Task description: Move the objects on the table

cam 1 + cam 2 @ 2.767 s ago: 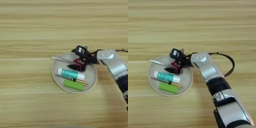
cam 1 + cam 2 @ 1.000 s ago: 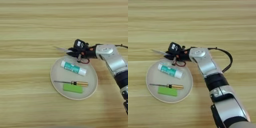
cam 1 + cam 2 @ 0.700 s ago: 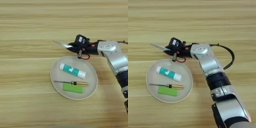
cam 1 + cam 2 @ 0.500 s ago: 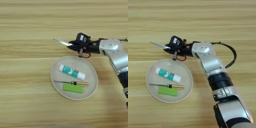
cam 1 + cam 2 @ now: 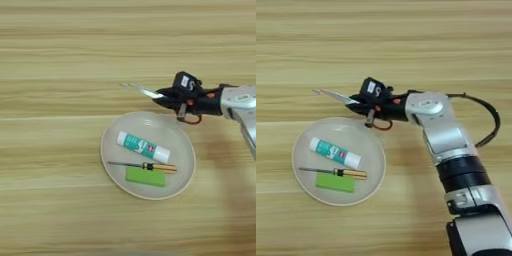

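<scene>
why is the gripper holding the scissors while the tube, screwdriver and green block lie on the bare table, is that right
Not quite. The gripper does hold the scissors, but the left eye view shows the tube, screwdriver and green block on the plate.

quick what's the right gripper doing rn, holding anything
Right gripper: shut on the scissors, held above the table just past the plate's far rim.

Counter [image 5: 60,60]: light wood grain, smooth, faint sheen. Plate [image 5: 186,165]: beige, matt. Scissors [image 5: 145,91] in my gripper [image 5: 167,97]: bright polished metal blades, red plastic handle loops. Tube [image 5: 143,147]: glossy white and teal plastic. Block [image 5: 145,176]: matt green. My forearm [image 5: 448,137]: brushed silver metal; gripper housing black, matt plastic.
</scene>
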